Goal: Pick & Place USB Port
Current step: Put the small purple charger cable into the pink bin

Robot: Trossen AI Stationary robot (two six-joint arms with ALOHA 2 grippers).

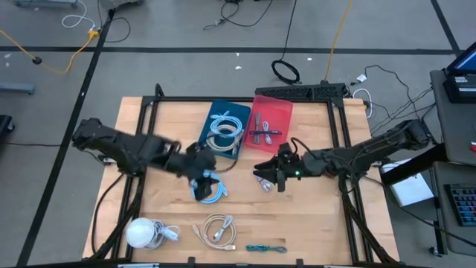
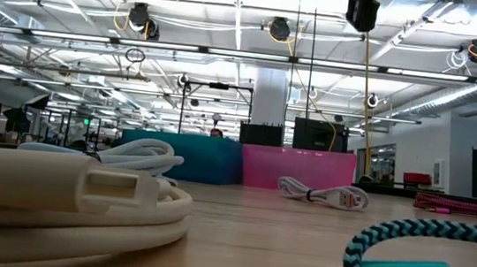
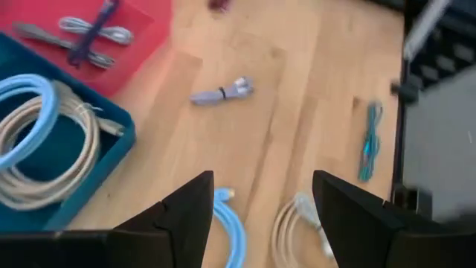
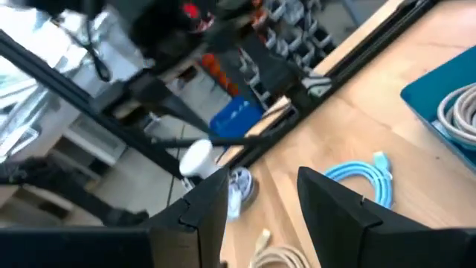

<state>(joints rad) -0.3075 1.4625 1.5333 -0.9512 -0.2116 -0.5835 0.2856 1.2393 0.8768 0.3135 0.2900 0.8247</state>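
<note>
Several bundled USB cables lie on the wooden table. A light-blue coil (image 1: 210,190) lies just below my left gripper (image 1: 199,170), which hovers open; the left wrist view shows the coil (image 3: 230,223) under the gripper (image 3: 262,182). A small grey cable (image 1: 265,184) lies flat beside my right gripper (image 1: 266,173), also open and off the table (image 4: 262,179). The grey cable (image 3: 222,93) also shows in the left wrist view. A teal tray (image 1: 216,112) holds coiled cables. A red tray (image 1: 282,108) holds thin cables.
A white adapter with its cord (image 1: 141,232), a beige cable coil (image 1: 216,229) and a teal braided cable (image 1: 265,248) lie near the table's near edge. Black frame rails (image 1: 145,141) run along both sides. Bare wood shows between the two grippers.
</note>
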